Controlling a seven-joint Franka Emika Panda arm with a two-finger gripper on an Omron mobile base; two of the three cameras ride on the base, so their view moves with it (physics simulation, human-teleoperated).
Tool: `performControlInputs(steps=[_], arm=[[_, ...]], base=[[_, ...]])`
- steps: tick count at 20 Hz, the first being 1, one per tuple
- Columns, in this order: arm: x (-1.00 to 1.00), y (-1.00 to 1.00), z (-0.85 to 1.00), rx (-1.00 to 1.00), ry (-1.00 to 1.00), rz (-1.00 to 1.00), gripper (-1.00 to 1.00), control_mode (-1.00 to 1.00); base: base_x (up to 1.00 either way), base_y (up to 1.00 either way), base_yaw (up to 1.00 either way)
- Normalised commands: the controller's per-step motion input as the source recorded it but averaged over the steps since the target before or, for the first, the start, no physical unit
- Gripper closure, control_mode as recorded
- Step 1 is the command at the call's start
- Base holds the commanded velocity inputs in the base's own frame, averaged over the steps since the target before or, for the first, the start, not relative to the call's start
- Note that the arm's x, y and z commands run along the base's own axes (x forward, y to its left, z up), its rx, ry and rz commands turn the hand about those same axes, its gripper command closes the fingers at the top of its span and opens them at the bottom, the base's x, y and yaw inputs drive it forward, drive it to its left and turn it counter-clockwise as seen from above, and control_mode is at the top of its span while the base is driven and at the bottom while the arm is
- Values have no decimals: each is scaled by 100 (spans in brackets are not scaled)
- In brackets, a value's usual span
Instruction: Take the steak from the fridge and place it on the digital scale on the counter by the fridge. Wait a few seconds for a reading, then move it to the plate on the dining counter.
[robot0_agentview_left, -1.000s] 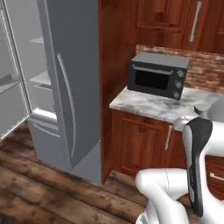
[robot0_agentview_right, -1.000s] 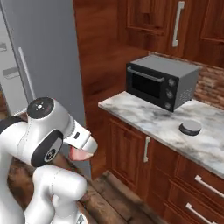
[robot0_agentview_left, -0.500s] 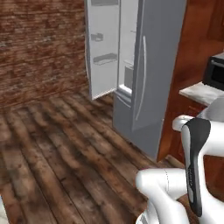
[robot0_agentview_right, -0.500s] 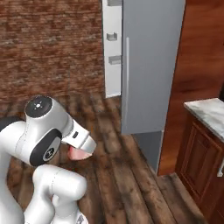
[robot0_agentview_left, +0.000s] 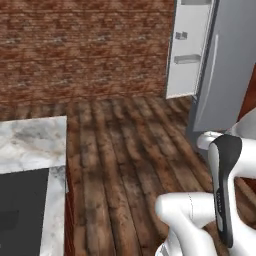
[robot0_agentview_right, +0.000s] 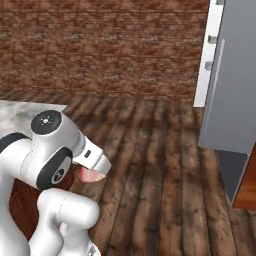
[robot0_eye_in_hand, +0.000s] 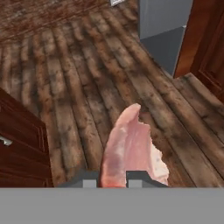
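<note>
Pink steak (robot0_eye_in_hand: 131, 148) clamped in the hand (robot0_eye_in_hand: 111, 178) above wooden floor (robot0_eye_in_hand: 87, 87).

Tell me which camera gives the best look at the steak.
The hand view. The steak stands large and unobstructed there, a pink slab rising between the shut jaws over the wooden floor. The right base view gives a small pink bit peeking from under the white arm.

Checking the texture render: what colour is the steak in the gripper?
Pale pink with whitish streaks; the steak shows best in the hand view.
</note>
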Motion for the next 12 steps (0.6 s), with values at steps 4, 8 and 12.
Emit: performControlInputs(steps=[4, 8, 12], arm=[[0, 0, 0, 0, 0, 0, 100, 100], [0, 0, 0, 0, 0, 0, 100, 100], [0, 0, 0, 0, 0, 0, 100, 100]], base=[[-100, -21, 55], [-100, -20, 45], [-100, -13, 37]])
